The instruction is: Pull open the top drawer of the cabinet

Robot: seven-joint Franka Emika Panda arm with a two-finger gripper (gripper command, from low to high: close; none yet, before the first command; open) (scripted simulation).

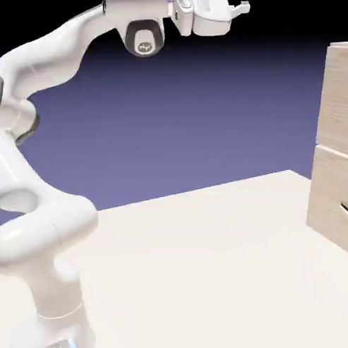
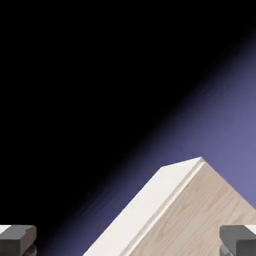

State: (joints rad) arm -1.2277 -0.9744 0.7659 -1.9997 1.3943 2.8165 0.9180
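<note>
Beige wood-grain cabinet well ahead of the jaws, corner between released fingertips

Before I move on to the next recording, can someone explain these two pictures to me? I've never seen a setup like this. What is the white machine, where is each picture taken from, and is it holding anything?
Both pictures are computer-rendered. The white machine is a jointed robot arm standing on a pale table. The exterior view comes from a fixed camera beside it: the arm rises at the left and stretches across the top, ending in its pincer, high above the table. At the right edge stands a beige wooden cabinet; the upper panel is its top drawer, and the panel below the seam carries a dark handle.

The hand view comes from a camera on the hand itself. The two grey blocks at the bottom corners are the pincer's fingertips, wide apart with nothing between them. Beyond them a corner of the cabinet shows, tilted. Nothing is held, and the drawer looks shut.
</note>
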